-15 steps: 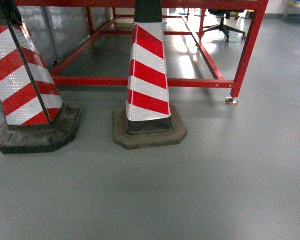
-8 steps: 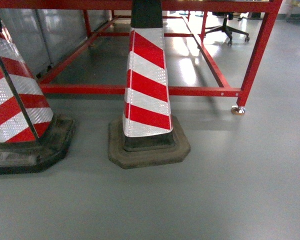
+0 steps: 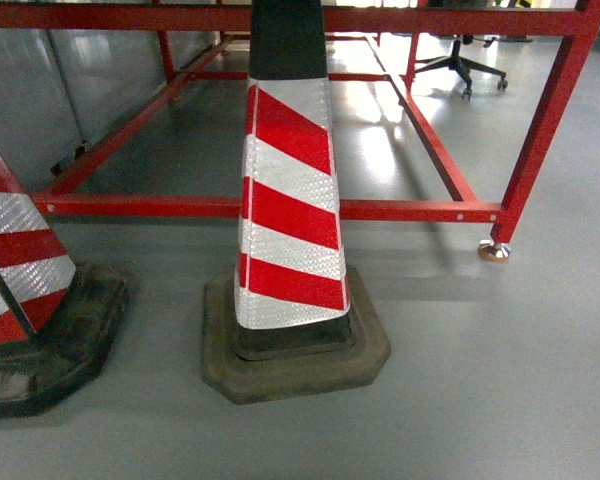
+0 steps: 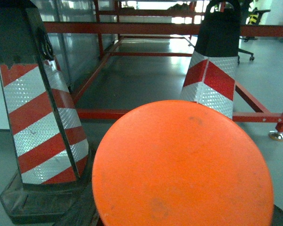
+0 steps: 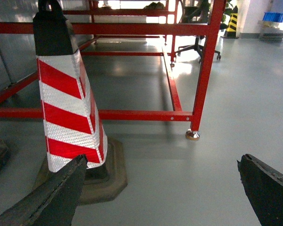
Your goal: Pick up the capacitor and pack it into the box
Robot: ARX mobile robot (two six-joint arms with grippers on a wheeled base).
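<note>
Orange round disc (image 4: 183, 165) up close, striped cones (image 4: 40, 117) behind, red frame (image 4: 132, 28)

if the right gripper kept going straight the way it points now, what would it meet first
Probably bare grey floor: between the right gripper's open fingers nothing stands close. The striped cone sits left of that line, the red frame's leg farther back; depth is uncertain.
</note>
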